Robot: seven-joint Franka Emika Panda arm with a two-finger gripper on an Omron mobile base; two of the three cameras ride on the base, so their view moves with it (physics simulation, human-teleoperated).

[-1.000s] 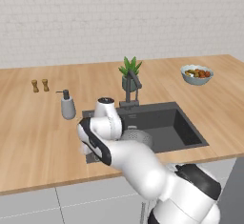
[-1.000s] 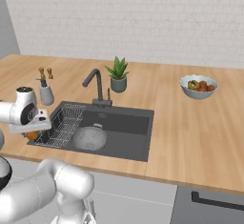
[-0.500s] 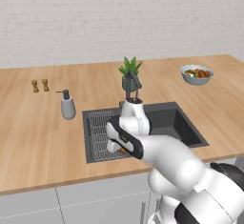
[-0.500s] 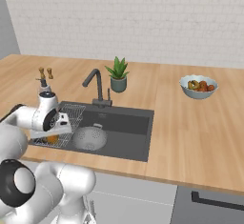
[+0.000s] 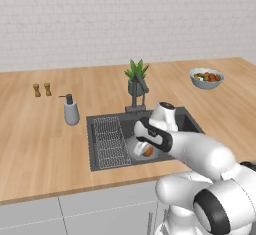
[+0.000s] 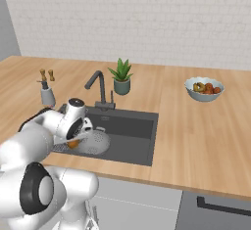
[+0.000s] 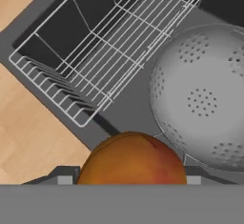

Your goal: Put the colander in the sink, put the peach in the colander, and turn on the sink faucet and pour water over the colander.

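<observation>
now | end effector (image 7: 131, 182) grips one peach (image 7: 131, 158) | one colander (image 7: 202, 94) | one sink (image 5: 185, 121)

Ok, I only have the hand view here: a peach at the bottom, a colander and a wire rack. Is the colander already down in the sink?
Observer: Yes. In the right base view the colander sits on the floor of the sink, beside the wire rack.
Operator: And the faucet, is water running?
Observer: No water shows. The sink faucet stands at the back rim, its spout slanting over the basin.
Operator: Where is the pincer relative to the colander?
Observer: The pincer holds the peach low over the colander's near edge in the left base view.
</observation>
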